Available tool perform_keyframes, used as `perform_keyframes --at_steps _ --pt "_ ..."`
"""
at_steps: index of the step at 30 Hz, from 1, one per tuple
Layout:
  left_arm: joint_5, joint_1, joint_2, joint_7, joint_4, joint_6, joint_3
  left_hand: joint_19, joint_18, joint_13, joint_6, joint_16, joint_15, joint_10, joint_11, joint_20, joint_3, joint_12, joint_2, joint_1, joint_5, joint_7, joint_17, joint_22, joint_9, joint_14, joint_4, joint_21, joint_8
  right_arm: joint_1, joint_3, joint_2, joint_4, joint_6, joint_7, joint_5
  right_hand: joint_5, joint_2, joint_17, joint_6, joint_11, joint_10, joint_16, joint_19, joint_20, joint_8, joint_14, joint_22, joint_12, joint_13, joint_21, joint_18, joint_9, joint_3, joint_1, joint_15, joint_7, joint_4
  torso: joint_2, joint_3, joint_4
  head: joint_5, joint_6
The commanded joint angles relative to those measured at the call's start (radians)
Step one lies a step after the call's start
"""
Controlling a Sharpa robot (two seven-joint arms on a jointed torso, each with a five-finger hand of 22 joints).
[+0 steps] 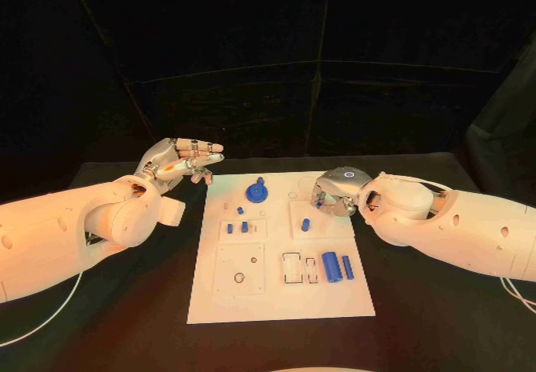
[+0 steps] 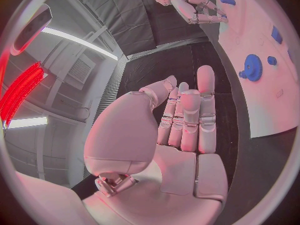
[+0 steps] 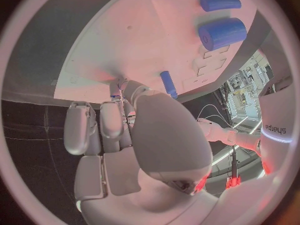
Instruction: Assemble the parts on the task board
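The white task board (image 1: 280,298) lies in the middle of the black table. On it are a blue gear (image 1: 257,191), three small blue pieces (image 1: 238,225), a short blue peg (image 1: 305,225), a thick blue cylinder (image 1: 331,266) and a thin blue rod (image 1: 348,267). My left hand (image 1: 179,161) is raised off the board's far left corner, fingers stretched out side by side, thumb near them, holding nothing (image 2: 181,120). My right hand (image 1: 338,191) is curled at the board's far right edge, fingertips down on the board (image 3: 137,40) beside the peg (image 3: 167,84). I see a small blue piece held in it.
Recessed outlines and slots mark the board's near half, with a small ring (image 1: 239,277) in the left one. Black table surface (image 1: 134,310) surrounds the board. A dark curtain backs the table. My forearms flank the board on both sides.
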Motion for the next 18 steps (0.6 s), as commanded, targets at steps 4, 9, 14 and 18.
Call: perform_keyframes --at_steps 4,9,14,18 --pt "0.007 0.001 -0.005 -0.002 -0.003 -0.002 0.001 -0.009 0.005 0.0 -0.002 -0.006 0.002 0.001 0.005 0.0 -0.004 0.003 0.008 0.004 0.001 0.006 -0.005 -0.002 -0.002 -0.009 -0.007 -0.009 0.003 0.002 0.001 -0.029 0.04 -0.072 -0.012 0.044 0.003 -0.006 -0.004 0.004 -0.005 0.008 0.004 0.01 0.002 -0.009 0.025 0.011 -0.007 0.001 0.007 -0.008 -0.003 0.027 -0.026 -0.004 0.004 -0.014 -0.001 -0.0005 -0.0008 -0.002 0.0" --pt "0.007 0.001 -0.009 -0.003 -0.007 -0.006 0.001 -0.009 0.005 0.0 -0.004 -0.007 0.003 -0.001 0.006 0.0 -0.004 0.003 0.009 0.003 0.001 0.007 -0.007 -0.003 -0.002 -0.009 -0.007 -0.01 0.002 0.003 0.002 -0.049 0.062 -0.109 -0.012 0.069 0.003 -0.01 -0.005 0.0 -0.003 0.005 0.005 0.01 0.003 -0.012 0.025 0.012 -0.011 0.0 0.008 -0.008 -0.003 0.041 -0.036 -0.003 0.006 -0.024 -0.001 -0.0009 -0.001 -0.003 0.001" --pt "0.007 0.001 -0.011 -0.002 -0.011 -0.008 0.001 -0.009 0.005 -0.001 -0.005 -0.007 0.003 -0.003 0.007 0.001 -0.005 0.004 0.009 0.002 0.001 0.008 -0.007 -0.004 -0.002 -0.01 -0.006 -0.01 0.001 0.003 0.003 -0.066 0.085 -0.152 -0.005 0.079 0.004 -0.012 -0.006 -0.002 -0.002 0.003 0.006 0.01 0.004 -0.013 0.025 0.014 -0.013 0.0 0.01 -0.008 -0.004 0.053 -0.042 -0.002 0.007 -0.034 -0.001 -0.0006 0.0005 -0.004 -0.002" --pt "0.014 0.001 -0.011 -0.001 -0.013 -0.01 0.001 -0.009 0.005 -0.001 -0.006 -0.007 0.004 -0.003 0.008 0.001 -0.005 0.004 0.01 0.001 0.001 0.008 -0.008 -0.004 -0.002 -0.01 -0.006 -0.011 0.001 0.003 0.004 -0.086 0.123 -0.181 0.003 0.109 0.006 -0.013 -0.004 -0.003 -0.001 0.003 0.008 0.012 0.005 -0.013 0.025 0.017 -0.014 0.0 0.012 -0.009 -0.004 0.062 -0.045 -0.001 0.008 -0.041 -0.002 -0.0012 0.0009 -0.001 -0.004"
